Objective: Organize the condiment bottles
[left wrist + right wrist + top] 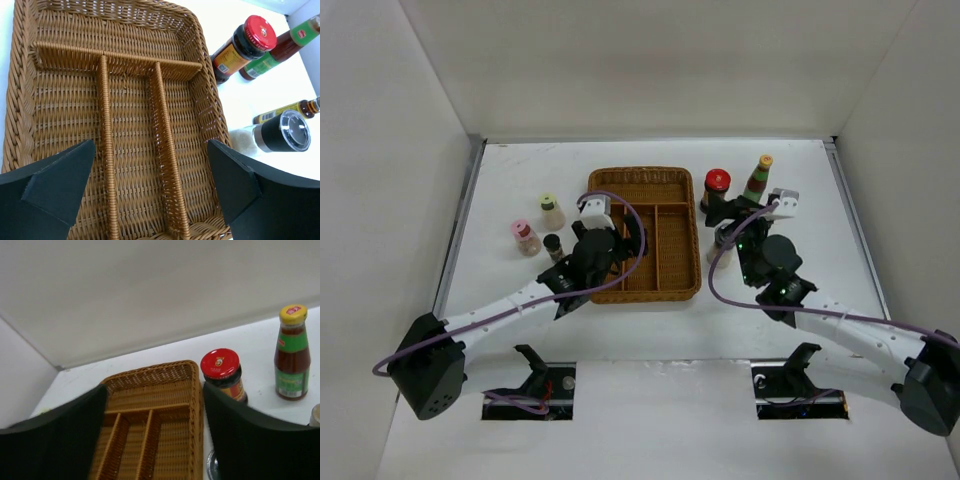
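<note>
The brown wicker tray (665, 190) lies mid-table with nothing in its compartments. My left gripper (623, 242) is open and empty above its near left part (150, 185). My right gripper (728, 214) is open and empty (154, 390), just right of the tray. Before it stand a red-capped jar (717, 184) (221, 371) and an orange-yellow-capped sauce bottle (759, 177) (291, 352). A pale bottle with a black lid (282, 132) and a thin bottle stand beside the tray's right wall. Pale-green-capped (552, 210), pink-capped (525, 237) and dark-brown-capped (553, 246) bottles stand left of the tray.
White walls enclose the table on three sides. The tray (65, 95) has one cross compartment at the far end and three long ones. Purple cables loop over both arms.
</note>
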Motion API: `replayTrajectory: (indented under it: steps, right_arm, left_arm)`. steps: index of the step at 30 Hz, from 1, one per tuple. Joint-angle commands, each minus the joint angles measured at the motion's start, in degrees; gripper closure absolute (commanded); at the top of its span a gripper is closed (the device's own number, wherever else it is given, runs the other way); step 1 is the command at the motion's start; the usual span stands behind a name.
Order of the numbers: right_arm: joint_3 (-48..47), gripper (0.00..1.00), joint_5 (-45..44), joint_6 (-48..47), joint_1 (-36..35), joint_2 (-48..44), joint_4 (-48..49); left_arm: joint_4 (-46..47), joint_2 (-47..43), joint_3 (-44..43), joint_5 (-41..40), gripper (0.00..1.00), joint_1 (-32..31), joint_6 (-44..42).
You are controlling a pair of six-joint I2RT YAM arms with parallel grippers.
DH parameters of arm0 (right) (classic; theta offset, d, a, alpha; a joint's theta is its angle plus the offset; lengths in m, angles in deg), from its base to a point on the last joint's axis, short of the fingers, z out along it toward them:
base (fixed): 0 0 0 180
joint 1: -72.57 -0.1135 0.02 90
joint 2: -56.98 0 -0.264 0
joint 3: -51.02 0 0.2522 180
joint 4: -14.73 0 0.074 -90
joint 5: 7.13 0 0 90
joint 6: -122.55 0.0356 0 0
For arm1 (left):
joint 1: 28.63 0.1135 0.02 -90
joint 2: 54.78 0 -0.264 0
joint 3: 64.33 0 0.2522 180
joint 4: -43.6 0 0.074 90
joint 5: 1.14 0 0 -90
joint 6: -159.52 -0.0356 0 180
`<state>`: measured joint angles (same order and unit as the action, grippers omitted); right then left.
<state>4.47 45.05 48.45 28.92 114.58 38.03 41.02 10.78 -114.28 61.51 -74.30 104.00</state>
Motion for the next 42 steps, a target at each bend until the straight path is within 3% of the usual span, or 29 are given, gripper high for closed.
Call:
replayTrajectory:
  steps: [1,5,8,11,18,22,26,29,30,31,33,35,39,42]
  right_arm:
    - [-4.20,0.29,1.00,-2.28,-1.12,0.67,1.36]
    - [-6.75,0.69,1.35,-2.54,-1.30,1.72,-2.77]
    - [-8.33,0.87,2.31,-1.84,-1.30,1.46,-6.03]
    - [-9.91,0.95,4.68,-1.66,-1.30,2.25,-7.70]
    - [-13.78,0.99,7.23,1.41,-1.30,2.07,-17.70]
    - [-12.91,0.89,8.47,6.77,-1.03,2.42,-24.91]
    - [-14.65,0.52,7.85,9.23,3.79,4.35,-33.17]
    - [-17.90,0.31,8.73,9.15,6.34,7.60,-34.42]
    - [-19.40,0.28,8.99,8.80,7.48,9.35,-34.94]
    - [-20.80,0.23,9.26,8.27,8.62,11.37,-34.95]
    - [-24.75,0.17,10.57,6.70,11.00,16.46,-36.34]
    - [-28.80,0.12,11.54,4.85,12.93,21.38,-38.11]
    - [-36.62,0.07,14.61,3.53,16.19,29.65,-41.80]
    - [-39.27,0.04,14.71,3.43,17.60,33.18,-43.21]
  left_arm:
    - [1.90,-1.48,-1.18,0.63,0.00,0.36,-1.08]
    - [4.29,-1.84,-0.38,1.95,0.00,0.63,-3.45]
    - [5.51,-1.22,0.23,1.52,0.00,0.36,-3.80]
    - [6.48,-1.57,1.11,0.90,0.00,0.89,-4.33]
    - [4.99,-3.85,3.04,-4.98,0.00,3.70,-4.77]
    - [6.48,-7.37,5.41,-5.08,0.00,4.58,-5.39]
    - [10.79,-6.60,6.83,-0.70,0.00,5.11,-3.81]
    - [12.89,-4.04,6.65,2.82,0.01,5.29,-3.19]
    - [14.03,-3.69,6.83,3.79,0.07,5.02,-3.36]
    - [15.87,-3.42,7.35,5.10,0.21,4.85,-3.54]
    - [18.43,-3.86,8.75,6.96,0.56,4.41,-3.54]
    - [19.67,-4.30,9.81,7.23,0.71,3.97,-3.45]
    - [21.16,-4.21,11.48,7.58,0.71,3.79,-3.01]
    - [24.32,-4.74,13.41,7.40,0.56,4.05,-2.93]
